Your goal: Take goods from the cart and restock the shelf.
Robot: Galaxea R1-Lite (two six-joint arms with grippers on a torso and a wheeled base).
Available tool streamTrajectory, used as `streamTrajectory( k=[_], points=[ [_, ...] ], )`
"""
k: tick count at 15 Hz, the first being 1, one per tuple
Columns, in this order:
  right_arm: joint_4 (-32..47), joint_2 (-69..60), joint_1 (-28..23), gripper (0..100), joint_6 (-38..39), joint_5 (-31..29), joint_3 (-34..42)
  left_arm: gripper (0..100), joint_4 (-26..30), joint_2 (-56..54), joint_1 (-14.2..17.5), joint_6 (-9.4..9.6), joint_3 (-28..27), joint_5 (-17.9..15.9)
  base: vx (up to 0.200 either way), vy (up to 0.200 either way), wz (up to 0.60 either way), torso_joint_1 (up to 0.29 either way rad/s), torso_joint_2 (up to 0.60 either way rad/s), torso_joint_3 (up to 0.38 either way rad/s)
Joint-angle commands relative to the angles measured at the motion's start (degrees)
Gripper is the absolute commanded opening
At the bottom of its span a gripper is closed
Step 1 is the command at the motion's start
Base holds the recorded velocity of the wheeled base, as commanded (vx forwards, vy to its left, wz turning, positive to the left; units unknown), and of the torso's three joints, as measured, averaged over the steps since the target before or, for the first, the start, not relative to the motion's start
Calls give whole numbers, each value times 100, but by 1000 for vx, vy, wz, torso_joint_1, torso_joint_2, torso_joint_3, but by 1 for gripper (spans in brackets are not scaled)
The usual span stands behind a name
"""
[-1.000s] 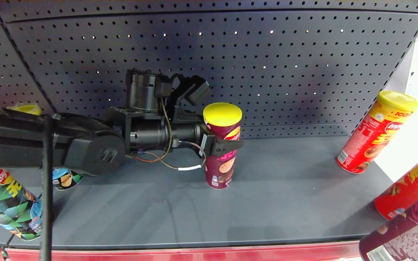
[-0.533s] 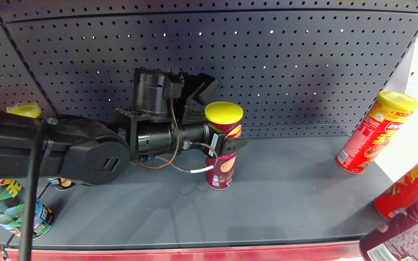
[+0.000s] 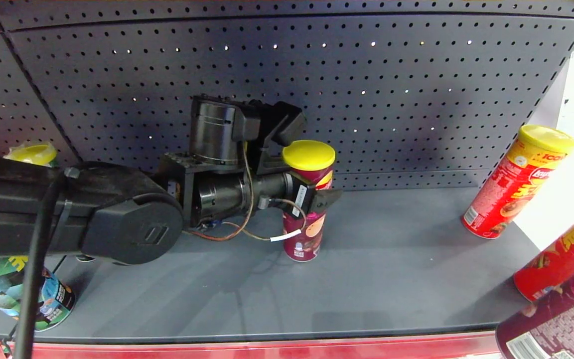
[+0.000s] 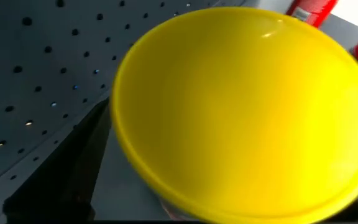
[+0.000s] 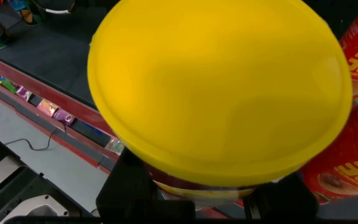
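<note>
Head view: the left gripper (image 3: 319, 194) is open round the upper body of the maroon chip can (image 3: 307, 234). The can stands upright mid-frame on the grey shelf (image 3: 391, 259), between the open jaws below the lid.

Left wrist view: its yellow lid (image 4: 241, 112) hides much of the open jaws that the head view shows.

Right wrist view: the right gripper (image 5: 207, 199) seems closed on a second chip can (image 5: 222, 87). This can is held out beyond the shelf's front rail (image 5: 42, 106) at upper left, probably next to go up.
</note>
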Motion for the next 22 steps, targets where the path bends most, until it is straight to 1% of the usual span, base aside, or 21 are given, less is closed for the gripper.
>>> streamTrajectory(
  k=[1,6,7,9,10,12,13,14,17,19,20,22],
  points=[
    [-1,-5,5,0,-1,0,-1,100,-1,-12,-15,6,6,34,0,0,0,0,0,0],
    [-1,-32,5,0,-1,0,-1,100,-89,129,-111,24,-3,17,0,0,0,0,0,0],
    [-1,-32,5,0,-1,0,-1,0,-89,137,-138,15,32,-54,0,0,0,0,0,0],
    [-1,-40,5,0,-1,0,-1,0,-89,129,-173,15,146,-229,0,0,0,0,0,0],
    [-1,-40,5,0,-1,0,-9,0,-89,76,-155,15,269,-344,0,0,0,0,0,0],
    [-1,-49,5,0,-1,0,-27,0,-80,-144,-103,6,586,-458,0,0,0,0,0,0],
    [-1,-49,5,0,-1,0,-53,0,-80,-416,-32,6,841,-810,0,0,0,0,0,0],
    [-1,-40,5,0,7,0,-89,0,-72,-689,117,41,1016,-1152,0,0,0,0,0,0],
    [-1,12,13,0,-1,9,-176,0,-10,-1366,486,59,1289,-1987,0,0,0,0,0,0],
    [-1,48,22,0,-1,27,-229,0,16,-1594,583,94,1509,-2304,0,0,0,0,0,0],
    [-1,56,40,0,-1,44,-264,0,16,-1612,583,164,1579,-2444,0,0,0,0,0,0],
    [8,56,49,0,-1,62,-300,0,16,-1603,644,463,1720,-3016,0,0,0,0,0,0]
  ],
)
